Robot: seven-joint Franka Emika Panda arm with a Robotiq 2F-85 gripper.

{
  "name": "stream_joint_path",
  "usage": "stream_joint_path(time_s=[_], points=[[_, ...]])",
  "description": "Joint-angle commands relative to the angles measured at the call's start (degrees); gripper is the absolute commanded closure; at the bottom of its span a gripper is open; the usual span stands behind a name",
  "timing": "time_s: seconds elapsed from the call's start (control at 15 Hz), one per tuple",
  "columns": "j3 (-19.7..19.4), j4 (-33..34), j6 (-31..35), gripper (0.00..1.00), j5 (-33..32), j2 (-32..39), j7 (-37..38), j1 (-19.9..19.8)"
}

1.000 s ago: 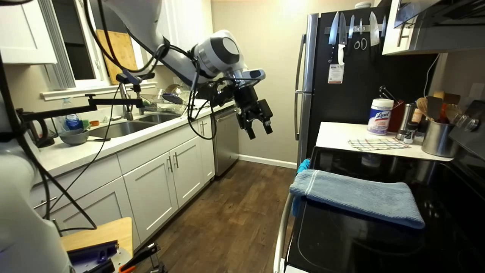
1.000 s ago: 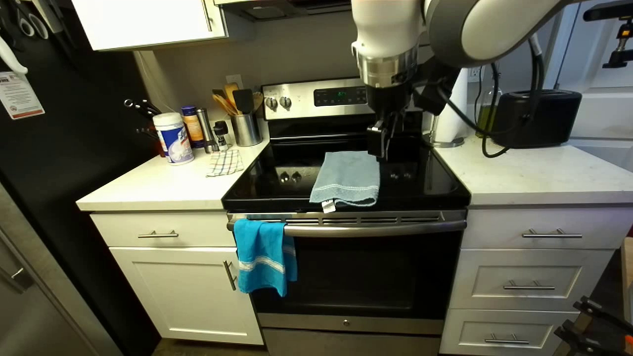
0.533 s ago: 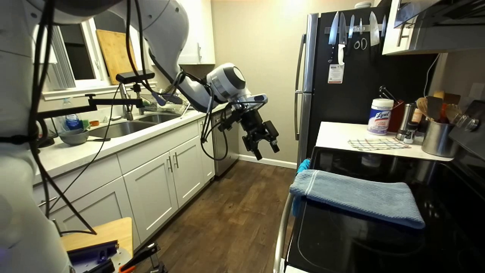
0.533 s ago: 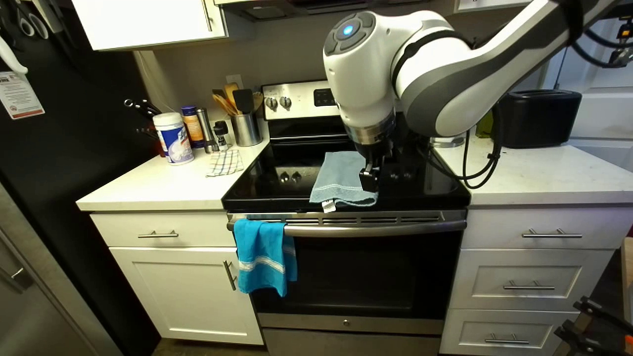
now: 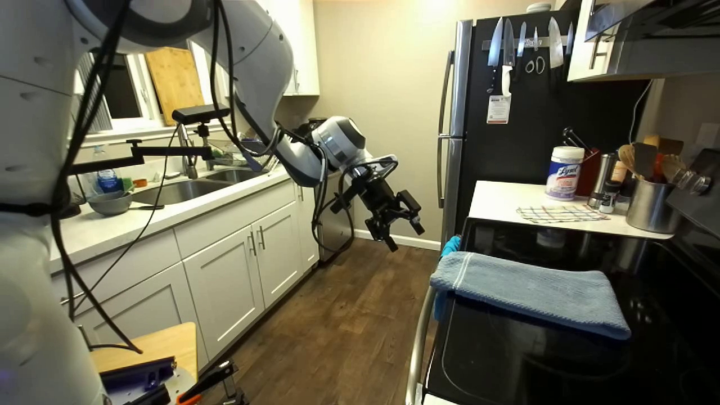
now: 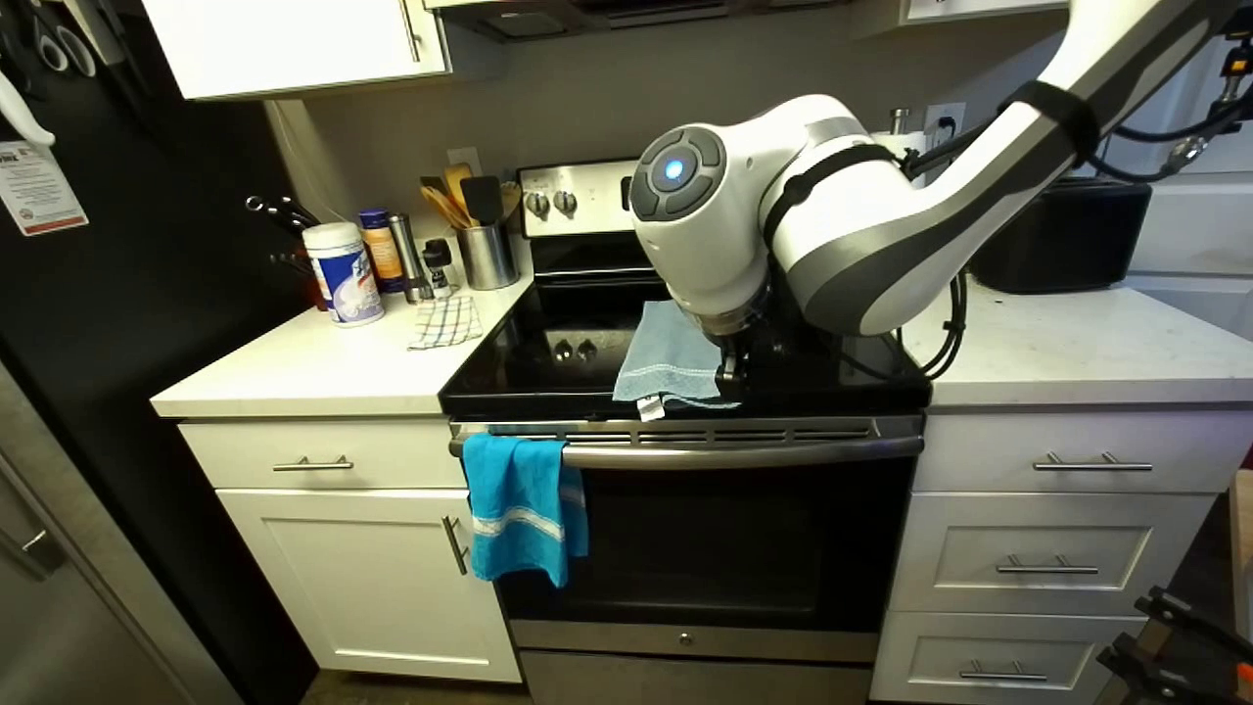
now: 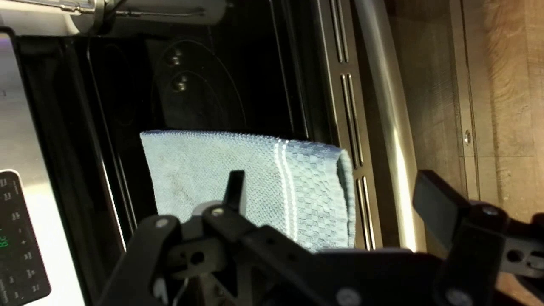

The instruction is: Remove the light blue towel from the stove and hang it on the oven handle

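Note:
The light blue towel (image 5: 529, 289) lies folded on the black stove top (image 5: 517, 360); it also shows in an exterior view (image 6: 661, 352), partly behind the arm. Its striped end reaches the stove's front edge. In the wrist view the towel (image 7: 212, 170) lies below my gripper (image 7: 331, 187), whose fingers are wide apart with nothing between them. In the exterior views the gripper (image 5: 406, 236) (image 6: 731, 367) is in the air, apart from the towel. The steel oven handle (image 6: 744, 456) runs along the oven front and also shows in the wrist view (image 7: 393, 119).
A bright blue towel (image 6: 519, 509) hangs on the left end of the oven handle in an exterior view. A wipes canister (image 5: 564, 173), a checked cloth (image 5: 559, 214) and a utensil pot (image 5: 652, 205) stand on the counter beside the stove. A black toaster (image 6: 1062, 235) is on the counter right of the stove.
The arm and gripper have moved down, and toward the stove's front in an exterior view. The gripper stays open. The light blue towel has not moved.

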Motion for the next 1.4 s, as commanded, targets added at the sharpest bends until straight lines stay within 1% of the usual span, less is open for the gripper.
stream_joint_path(time_s=[0.0, 0.27, 0.6, 1.07, 1.33], points=[[-0.80, 2.74, -0.99, 0.00, -5.83, 3.31, 2.35, 1.45], [-0.74, 7.32, -0.26, 0.00, -7.70, 8.12, 3.62, 1.61], [-1.02, 14.21, 0.37, 0.00, -6.94, 14.24, 3.49, 2.40], [-3.00, 21.55, 0.12, 0.00, -7.03, 19.75, 3.15, 2.98], [-4.12, 24.22, 0.15, 0.00, -6.77, 21.86, 3.26, 2.97]])
